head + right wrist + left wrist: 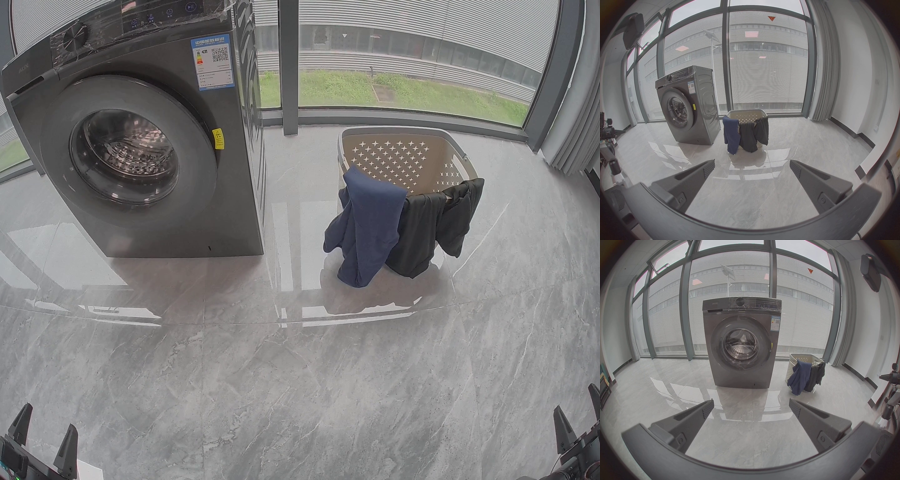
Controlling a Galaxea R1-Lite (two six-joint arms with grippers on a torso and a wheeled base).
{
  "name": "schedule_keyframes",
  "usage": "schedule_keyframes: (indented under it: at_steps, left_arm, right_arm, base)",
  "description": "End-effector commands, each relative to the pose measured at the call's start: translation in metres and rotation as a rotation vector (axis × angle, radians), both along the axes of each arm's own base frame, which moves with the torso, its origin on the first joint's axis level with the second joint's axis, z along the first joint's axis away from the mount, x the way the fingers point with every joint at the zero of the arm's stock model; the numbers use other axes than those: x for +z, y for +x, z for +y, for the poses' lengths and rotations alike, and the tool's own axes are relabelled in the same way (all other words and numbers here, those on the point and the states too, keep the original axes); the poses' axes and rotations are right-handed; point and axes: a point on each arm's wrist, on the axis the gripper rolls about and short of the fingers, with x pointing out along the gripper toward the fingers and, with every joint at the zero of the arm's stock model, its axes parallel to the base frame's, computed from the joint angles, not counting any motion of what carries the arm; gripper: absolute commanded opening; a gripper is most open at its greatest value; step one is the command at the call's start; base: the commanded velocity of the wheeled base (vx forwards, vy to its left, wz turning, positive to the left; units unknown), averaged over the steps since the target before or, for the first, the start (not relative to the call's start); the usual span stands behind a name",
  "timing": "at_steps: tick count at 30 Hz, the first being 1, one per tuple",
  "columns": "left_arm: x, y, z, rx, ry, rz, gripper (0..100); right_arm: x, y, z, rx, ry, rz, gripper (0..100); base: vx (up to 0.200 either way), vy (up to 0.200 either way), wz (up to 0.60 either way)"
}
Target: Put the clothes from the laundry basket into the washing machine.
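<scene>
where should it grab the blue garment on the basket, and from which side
Probably pinch the blue garment at its fold, where it bends over the near rim of the basket. Come from above on the robot's side: the cloth peaks there, both halves hang loose, and the dark clothes lie off to the right.

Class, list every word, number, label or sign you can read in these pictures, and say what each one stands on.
Nothing can be quoted: all print is too small or blurred.
White label on the washing machine front: print and a square code, unreadable.
Yellow tag beside the door: unreadable.
Control panel: symbols blurred.
Red triangle on the window: no words show.
</scene>
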Motion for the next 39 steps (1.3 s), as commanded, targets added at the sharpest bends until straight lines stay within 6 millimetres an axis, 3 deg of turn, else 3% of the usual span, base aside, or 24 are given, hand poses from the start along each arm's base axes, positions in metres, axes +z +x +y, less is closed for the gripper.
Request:
schedule_keyframes:
  at_steps: [1,19,34,39]
  left_arm:
    - [-0.0051,0.0005,0.0000,0.001,0.000,0.007,100]
    - [-0.0047,0.0004,0.0000,0.001,-0.002,0.006,100]
    - [-0.0047,0.0004,0.0000,0.001,-0.002,0.006,100]
    - [-0.0047,0.0004,0.0000,0.001,0.000,0.006,100]
  right_arm:
    - [-0.0048,0.0002,0.0000,0.001,0.000,0.003,100]
    - [-0.0047,0.0003,0.0000,0.000,0.000,0.004,100]
    - [-0.0048,0.0002,0.0000,0.001,0.000,0.003,100]
    - [-0.0047,0.0003,0.0000,0.000,0.000,0.004,100]
  base:
    - [0.000,-0.200,0.00]
    - [0.000,-0.200,0.00]
    - [0.000,0.000,0.00]
    - [0.000,-0.200,0.00]
